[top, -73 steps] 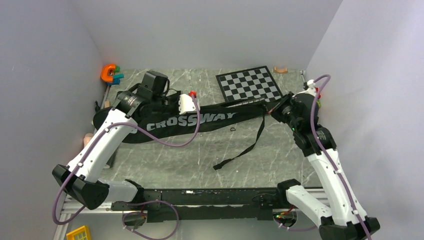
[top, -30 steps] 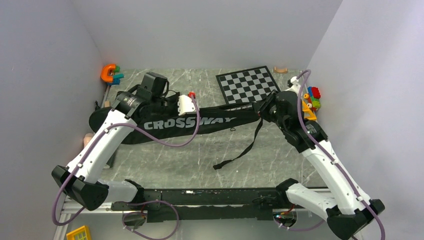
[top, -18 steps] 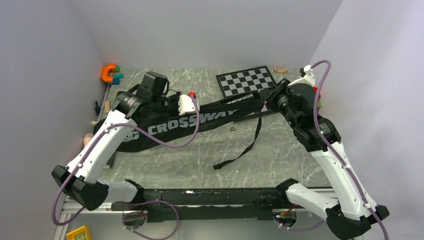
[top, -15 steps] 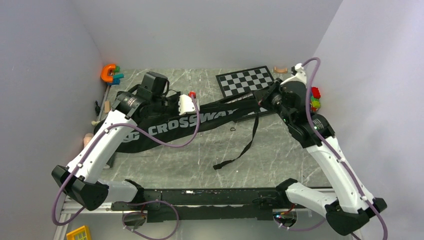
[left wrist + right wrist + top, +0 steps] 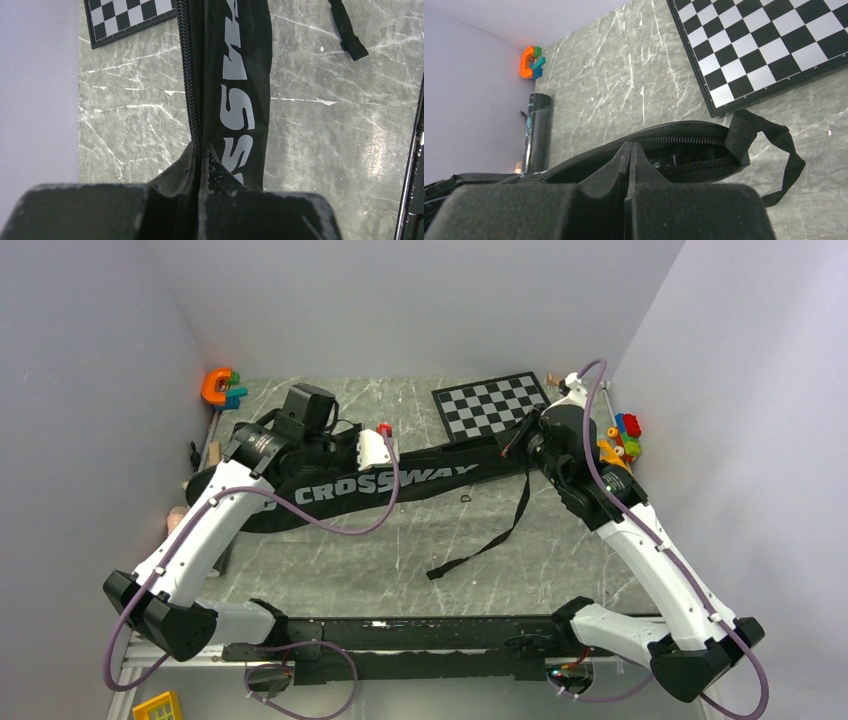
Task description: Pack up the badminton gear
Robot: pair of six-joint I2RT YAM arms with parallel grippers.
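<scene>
The black "CROSSWAY" racket bag (image 5: 370, 483) is held up above the table from left to right. My left gripper (image 5: 345, 445) is shut on the bag's zip edge (image 5: 197, 100) near its middle. My right gripper (image 5: 512, 445) is shut on the upper zip edge (image 5: 630, 145) at the bag's right end, where the zip gapes open (image 5: 694, 155). A long dark tube (image 5: 536, 132) lies by the left wall. The bag's strap (image 5: 490, 535) trails over the table. No rackets, shuttlecocks or lid show.
The chessboard (image 5: 495, 405) lies at the back right, just behind the bag's end. An orange and blue toy (image 5: 222, 388) sits in the back left corner. Colourful toys (image 5: 620, 440) stand against the right wall. The walls are close on both sides.
My right gripper has swung the bag's right end back and then a little left, and the bag has shifted with it. The left arm has not moved.
</scene>
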